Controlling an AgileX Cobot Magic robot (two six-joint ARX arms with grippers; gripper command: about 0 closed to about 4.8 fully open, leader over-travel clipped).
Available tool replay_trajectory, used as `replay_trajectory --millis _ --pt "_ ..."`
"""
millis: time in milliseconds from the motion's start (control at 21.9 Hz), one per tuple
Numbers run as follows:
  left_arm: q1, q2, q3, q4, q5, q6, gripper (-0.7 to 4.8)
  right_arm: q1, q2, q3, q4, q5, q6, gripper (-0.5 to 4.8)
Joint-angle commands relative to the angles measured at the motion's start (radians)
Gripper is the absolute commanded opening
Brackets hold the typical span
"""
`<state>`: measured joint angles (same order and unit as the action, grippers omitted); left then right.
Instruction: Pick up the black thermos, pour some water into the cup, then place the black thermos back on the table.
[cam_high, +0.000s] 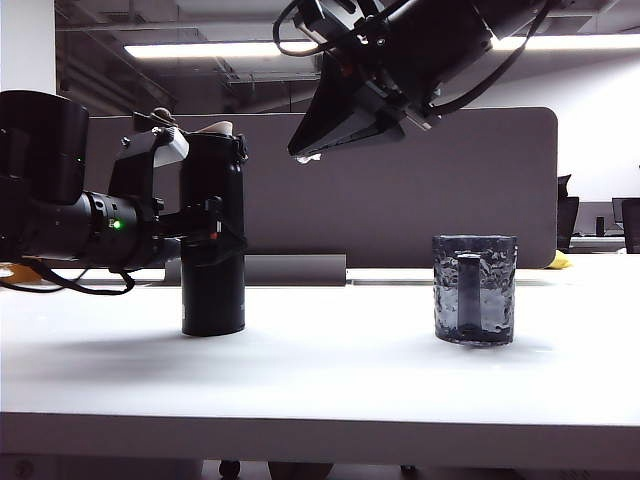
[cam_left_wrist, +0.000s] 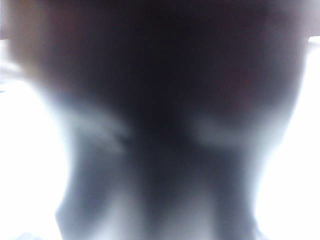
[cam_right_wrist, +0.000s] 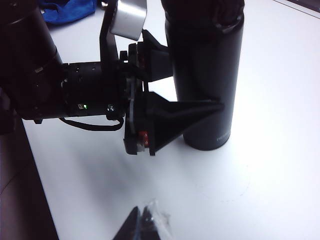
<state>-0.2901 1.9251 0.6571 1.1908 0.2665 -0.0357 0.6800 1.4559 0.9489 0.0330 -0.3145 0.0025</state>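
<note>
Where the broad white desk (cam_high: 330, 370) runs toward the exterior camera, two task things stand on it, well apart: one tall matte black thermos (cam_high: 212, 240) on the left and one short, dark, dimpled glass cup (cam_high: 475, 290) on the right, its straight handle facing the camera. The thermos stands upright with its base on the desk; its pale spout shows at the top, partly hidden by the arm's hardware. The left tool (cam_high: 215, 225) reaches in level from the left with its black fingers on either side of the bottle's middle; the right wrist view shows the fingers (cam_right_wrist: 185, 112) spread wide around the body, but whether they press it or stand just clear I cannot tell. The left wrist view is only a dark blur. Above, between thermos and cup, the right tool (cam_high: 312, 152) hangs in the air, tilted downward, its jaws closed together on a small piece of clear crinkled plastic. Behind the thermos and cup stands one grey-brown partition panel (cam_high: 450, 180) with rounded corners.
</note>
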Motion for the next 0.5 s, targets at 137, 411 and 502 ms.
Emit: replay_trajectory --millis 137,411,502 --pt "0.000 -0.058 -0.043 0.021 0.083 -0.011 4.79 -0.022 -0.051 0.002 -0.068 0.005 -0.004 -0.08" --pt "0.000 -0.413 -0.341 0.005 0.089 -0.108 3.19 -0.049 -0.275 -0.010 -0.291 0.104 -0.037 -0.08" --pt "0.000 -0.559 -0.425 -0.018 0.092 -0.108 0.01 -0.051 -0.375 -0.050 -0.295 0.105 -0.037 -0.08"
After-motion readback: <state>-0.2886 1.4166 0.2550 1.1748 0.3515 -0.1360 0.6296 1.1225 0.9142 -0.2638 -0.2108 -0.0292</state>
